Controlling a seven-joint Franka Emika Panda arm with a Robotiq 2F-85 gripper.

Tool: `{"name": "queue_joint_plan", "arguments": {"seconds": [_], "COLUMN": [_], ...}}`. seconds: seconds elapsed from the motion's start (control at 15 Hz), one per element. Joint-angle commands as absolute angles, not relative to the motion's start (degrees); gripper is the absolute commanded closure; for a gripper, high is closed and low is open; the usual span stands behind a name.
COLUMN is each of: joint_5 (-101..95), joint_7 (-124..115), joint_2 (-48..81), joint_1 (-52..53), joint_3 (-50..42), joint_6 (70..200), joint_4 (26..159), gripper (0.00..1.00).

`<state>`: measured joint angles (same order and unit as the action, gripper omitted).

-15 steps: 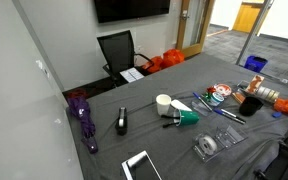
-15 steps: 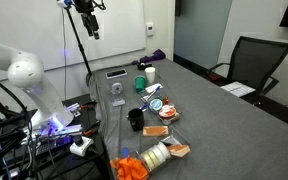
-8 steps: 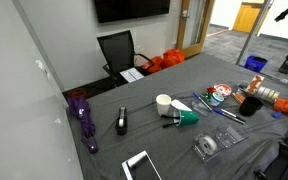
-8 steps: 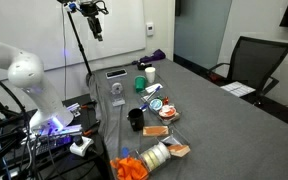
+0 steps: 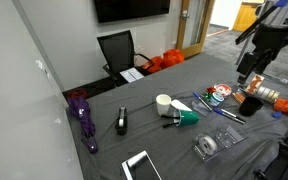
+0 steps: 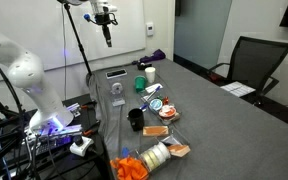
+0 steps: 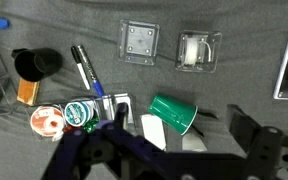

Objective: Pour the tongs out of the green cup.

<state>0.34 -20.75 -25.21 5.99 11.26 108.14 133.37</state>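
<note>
we swung in over table (image 5: 144, 88) | hand (image 7: 182, 148) apart, empty | green cup (image 5: 187, 117) lying, tongs (image 5: 170, 123) at mouth | grasp pending

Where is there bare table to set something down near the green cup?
Bare cloth runs along the table side facing the office chair, beyond the white cup. A smaller gap lies between the stapler and purple umbrella. Crowded from the green cup to the black cup.

Green cup (image 5: 187, 117) toppled, tongs (image 5: 171, 123) protruding.
</note>
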Motion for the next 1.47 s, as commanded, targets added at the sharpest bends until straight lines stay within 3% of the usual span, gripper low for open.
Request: {"name": "queue_joint_plan", "arguments": {"seconds": [0.0,1.0,1.4], "joint_5": [-1.7,-7.3,-6.5], "joint_7": [-27.4,-40.8,-43.8], "joint_2": [-16.7,-1.2,-0.7], "joint_1": [4.2,5.7,6.2], "joint_3": [13.2,10.3,9.4], "joint_6": [107.4,106.6,107.9], "joint_4": [127.0,115.0,114.9], "gripper": [0.00,0.00,0.00]}}
